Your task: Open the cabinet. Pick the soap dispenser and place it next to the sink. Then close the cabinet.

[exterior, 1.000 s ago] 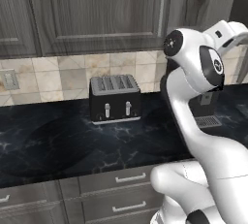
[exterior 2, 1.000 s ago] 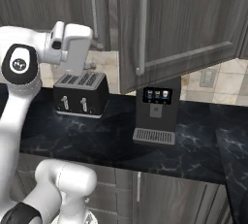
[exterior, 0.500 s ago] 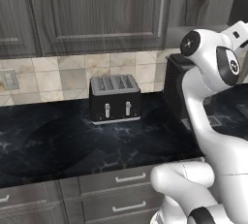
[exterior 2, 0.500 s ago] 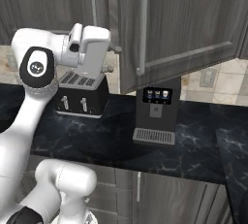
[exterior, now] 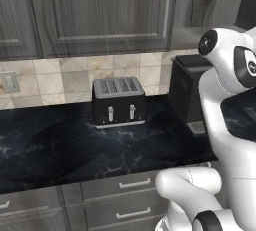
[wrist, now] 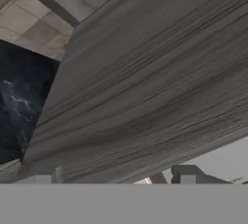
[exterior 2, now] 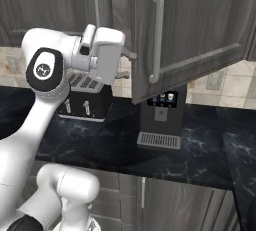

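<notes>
Your gripper [exterior 2: 131, 55] sits up at cabinet height, just beside the inner edge of the right door [exterior 2: 195, 30] of the cabinet [exterior: 100, 12]; its tips point toward that edge, and the door's back face fills the hand camera at very close range. The door already stands swung out over the coffee machine [exterior 2: 159, 120], with its long bar handle [exterior 2: 156, 37] running vertically on the far side of the edge from the gripper. The fingertips [wrist: 186, 174] appear spread with nothing between them, so I judge the jaws released and holding nothing, though contact with the door edge cannot be confirmed. The left door [exterior: 107, 10] remains shut above the toaster [exterior: 119, 101]. The soap dispenser cannot be located; the interior is hidden behind the door and the arm. In my judgement your next move turns on that opening: the interior lies behind the door, mostly to the right of its edge, so you must push the door further open from its inner side before reaching in.
</notes>
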### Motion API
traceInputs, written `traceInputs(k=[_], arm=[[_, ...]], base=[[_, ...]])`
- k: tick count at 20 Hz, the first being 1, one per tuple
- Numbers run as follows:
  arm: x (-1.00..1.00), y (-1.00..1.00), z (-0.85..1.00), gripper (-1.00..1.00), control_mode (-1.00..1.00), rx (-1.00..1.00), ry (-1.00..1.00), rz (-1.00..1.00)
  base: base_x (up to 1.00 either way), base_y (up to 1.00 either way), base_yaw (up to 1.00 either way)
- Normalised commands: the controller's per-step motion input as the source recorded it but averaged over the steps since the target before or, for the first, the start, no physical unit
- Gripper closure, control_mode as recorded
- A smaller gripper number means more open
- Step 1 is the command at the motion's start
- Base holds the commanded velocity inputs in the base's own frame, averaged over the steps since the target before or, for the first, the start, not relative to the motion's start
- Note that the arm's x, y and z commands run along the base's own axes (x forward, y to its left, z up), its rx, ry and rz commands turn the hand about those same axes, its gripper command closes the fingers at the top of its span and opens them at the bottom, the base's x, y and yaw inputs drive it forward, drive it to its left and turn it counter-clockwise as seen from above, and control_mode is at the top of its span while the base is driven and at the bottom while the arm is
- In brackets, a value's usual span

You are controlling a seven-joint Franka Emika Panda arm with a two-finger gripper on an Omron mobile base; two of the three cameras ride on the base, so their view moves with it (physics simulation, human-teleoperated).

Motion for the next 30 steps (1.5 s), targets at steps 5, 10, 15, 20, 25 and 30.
traceInputs(k=[5, 10, 15, 20, 25, 30], arm=[[-0.09, -0.41, 0.00, -1.00, -1.00, 0.00, 0.00, -0.10], [0.00, -0.51, 0.00, -1.00, -1.00, 0.00, 0.00, -0.10], [-0.01, -0.54, 0.00, -1.00, -1.00, 0.00, 0.00, -0.10], [0.00, -0.62, 0.00, -1.00, -1.00, 0.00, 0.00, -0.07], [0.00, -0.50, 0.00, -1.00, -1.00, 0.00, 0.00, -0.03], [-0.10, -0.10, 0.04, -1.00, -1.00, 0.00, 0.00, 0.00]], base=[[0.00, 0.00, 0.00], [0.00, 0.00, 0.00], [0.00, 0.00, 0.00], [0.00, 0.00, 0.00], [0.00, 0.00, 0.00], [0.00, 0.00, 0.00]])
